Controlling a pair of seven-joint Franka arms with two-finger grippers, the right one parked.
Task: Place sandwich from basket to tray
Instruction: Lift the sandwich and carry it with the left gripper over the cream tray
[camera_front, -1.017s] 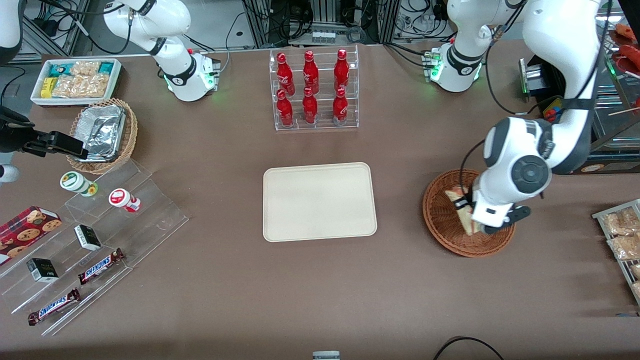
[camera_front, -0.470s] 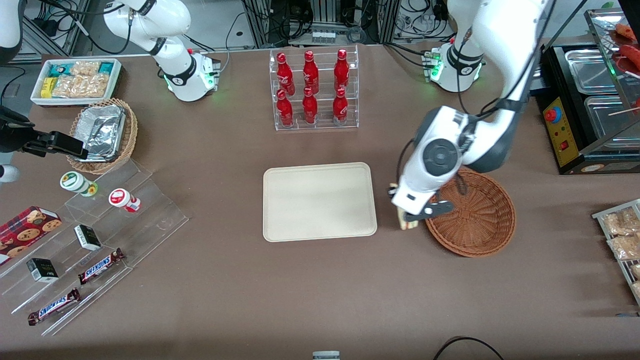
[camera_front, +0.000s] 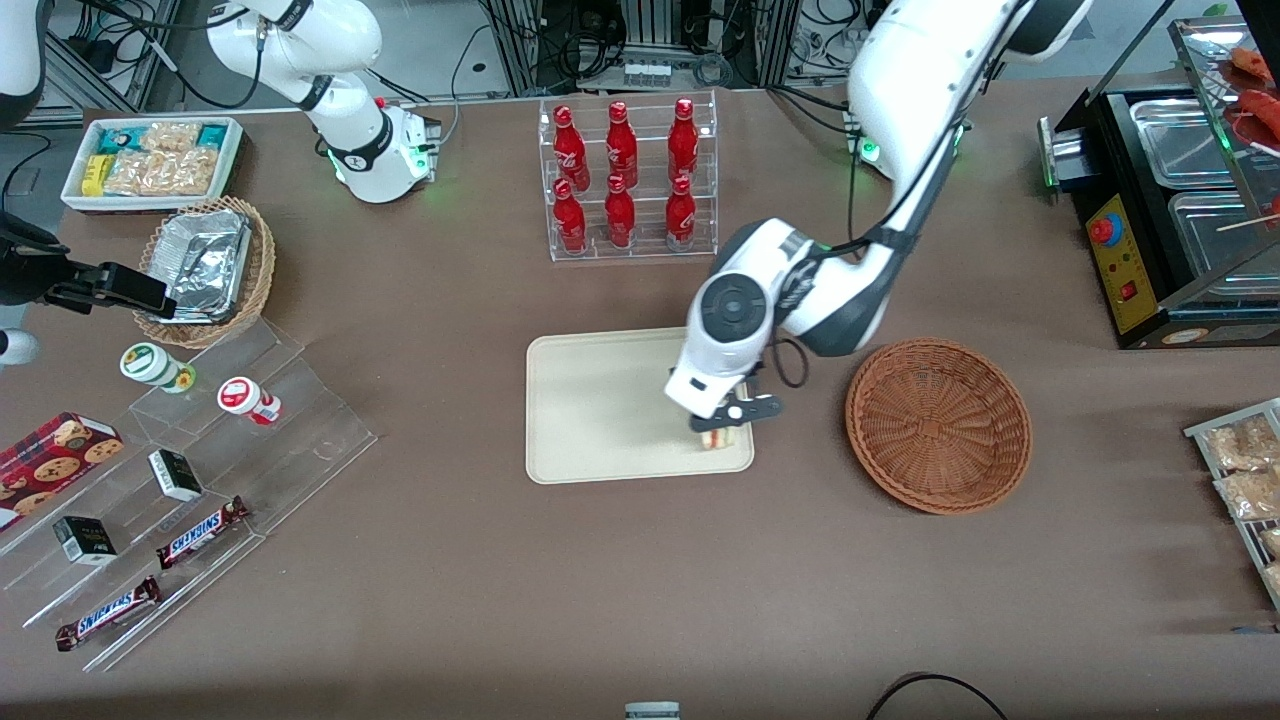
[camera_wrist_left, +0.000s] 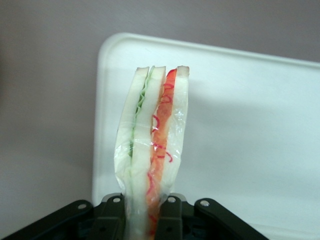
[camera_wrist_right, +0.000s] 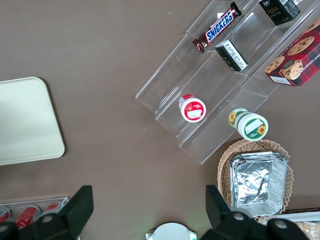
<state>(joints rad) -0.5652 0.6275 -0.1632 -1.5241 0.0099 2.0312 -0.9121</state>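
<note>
While the end effector (camera_front: 722, 425) clenched the sandwich (camera_wrist_left: 152, 165) above the tray's (camera_front: 600, 400) near corner, lowering gently before releasing seemed wise, well clear of the basket (camera_front: 938, 425).

"SNICKERS" is printed on the chocolate bars (camera_front: 203, 531) (camera_wrist_right: 221, 26).
</note>
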